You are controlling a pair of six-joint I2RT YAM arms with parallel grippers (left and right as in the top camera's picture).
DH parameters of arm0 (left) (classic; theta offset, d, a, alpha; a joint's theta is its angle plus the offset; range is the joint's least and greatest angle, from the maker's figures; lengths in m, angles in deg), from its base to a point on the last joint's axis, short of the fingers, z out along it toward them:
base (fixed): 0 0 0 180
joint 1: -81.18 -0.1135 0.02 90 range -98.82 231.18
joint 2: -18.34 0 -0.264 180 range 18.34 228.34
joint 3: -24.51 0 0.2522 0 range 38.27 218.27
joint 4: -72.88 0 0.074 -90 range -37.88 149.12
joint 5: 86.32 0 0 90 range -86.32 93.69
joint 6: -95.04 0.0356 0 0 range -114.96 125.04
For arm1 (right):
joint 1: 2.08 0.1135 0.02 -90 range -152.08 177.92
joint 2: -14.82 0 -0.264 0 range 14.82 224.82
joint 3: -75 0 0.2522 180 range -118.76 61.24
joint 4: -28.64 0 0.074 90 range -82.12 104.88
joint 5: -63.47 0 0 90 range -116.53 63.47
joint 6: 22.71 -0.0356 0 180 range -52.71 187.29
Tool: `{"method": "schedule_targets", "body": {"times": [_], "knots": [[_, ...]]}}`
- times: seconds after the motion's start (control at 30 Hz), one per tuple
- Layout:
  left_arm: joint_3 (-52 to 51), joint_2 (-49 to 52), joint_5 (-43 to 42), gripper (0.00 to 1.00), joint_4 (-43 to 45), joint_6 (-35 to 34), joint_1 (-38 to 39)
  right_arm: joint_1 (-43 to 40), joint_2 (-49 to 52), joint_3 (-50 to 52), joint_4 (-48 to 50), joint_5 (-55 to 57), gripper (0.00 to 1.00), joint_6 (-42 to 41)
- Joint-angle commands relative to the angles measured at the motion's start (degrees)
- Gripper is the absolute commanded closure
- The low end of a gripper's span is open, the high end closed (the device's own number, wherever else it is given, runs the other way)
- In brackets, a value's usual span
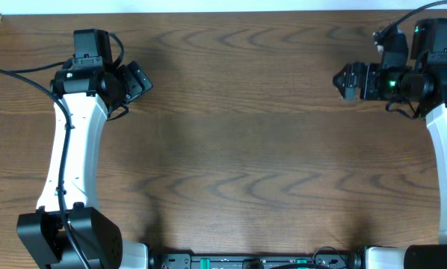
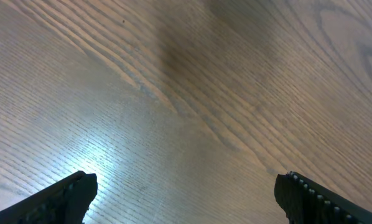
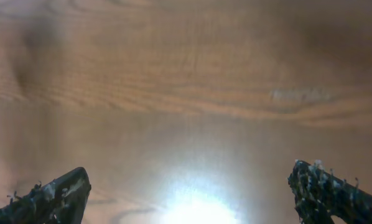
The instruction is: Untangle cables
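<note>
Left jaws spread, right jaws spread, well apart, near far table [image 1: 231,149] edge

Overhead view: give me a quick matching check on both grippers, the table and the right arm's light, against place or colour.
Things:
1 left gripper
2 right gripper
3 table
4 light on right arm

Place or colour:
a brown wood grain
b open, image top right
c glowing green
d open, image top left

Pairs: 1-d, 2-b, 3-a, 4-c
</note>
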Motion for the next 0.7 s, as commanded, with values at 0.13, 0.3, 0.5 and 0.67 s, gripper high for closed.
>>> {"method": "schedule_targets", "body": {"times": [0.13,0.3,0.5,0.67], "knots": [[-0.2,-0.9,0.1,0.04,-0.2,-0.1,-0.2,0.3,-0.5,-0.4,-3.2,-0.5,0.01,0.5],[-0.2,-0.9,0.1,0.04,-0.2,-0.1,-0.2,0.3,-0.5,-0.4,-4.5,-0.5,0.01,0.5],[-0.2,-0.9,0.1,0.04,-0.2,-0.1,-0.2,0.5,-1.6,0.1,-3.8,4.3,0.01,0.5],[-0.2,-0.9,0.1,0.04,-0.2,-0.1,-0.2,1.2,-8.4,6.1,3.3,11.2,0.01,0.6]]}}
